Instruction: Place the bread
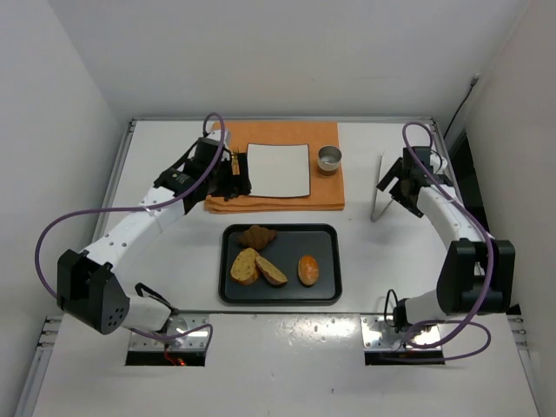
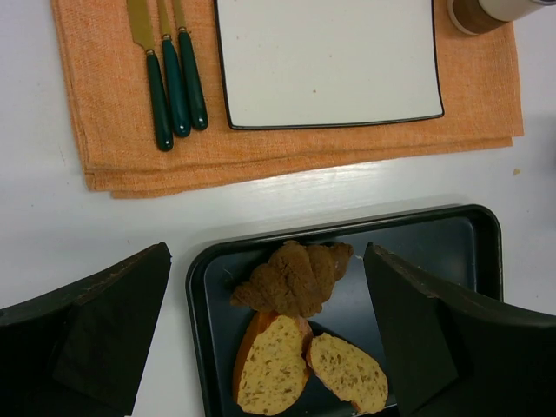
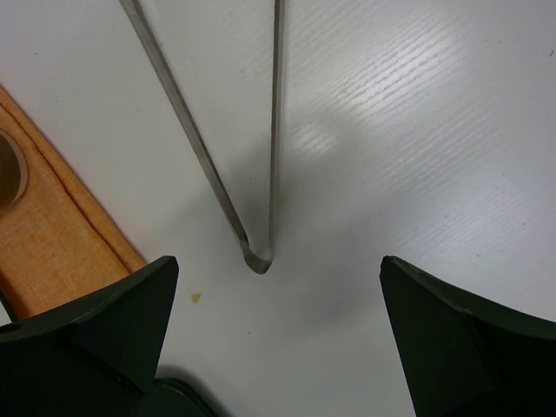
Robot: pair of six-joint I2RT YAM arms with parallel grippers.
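Note:
A black tray (image 1: pixel 280 294) holds a dark brown croissant (image 1: pixel 257 235) at its far left and a glossy orange oval roll (image 1: pixel 307 269) at the right. Two toasted slices (image 1: pixel 246 265) lie between them. My left gripper (image 1: pixel 230 184) is open and empty. It hovers over the near left edge of the orange placemat (image 1: pixel 326 197), just beyond the tray. In the left wrist view the croissant (image 2: pixel 295 276) lies between and below my fingers (image 2: pixel 104 330). My right gripper (image 1: pixel 398 187) is open and empty over metal tongs (image 1: pixel 380 187); the tongs' bend (image 3: pixel 258 259) lies ahead of its fingers (image 3: pixel 452 339).
On the placemat are a white square plate (image 1: pixel 278 169), a small metal cup (image 1: pixel 329 159) and green-handled cutlery (image 2: pixel 169 78) at the left. White walls enclose the table on three sides.

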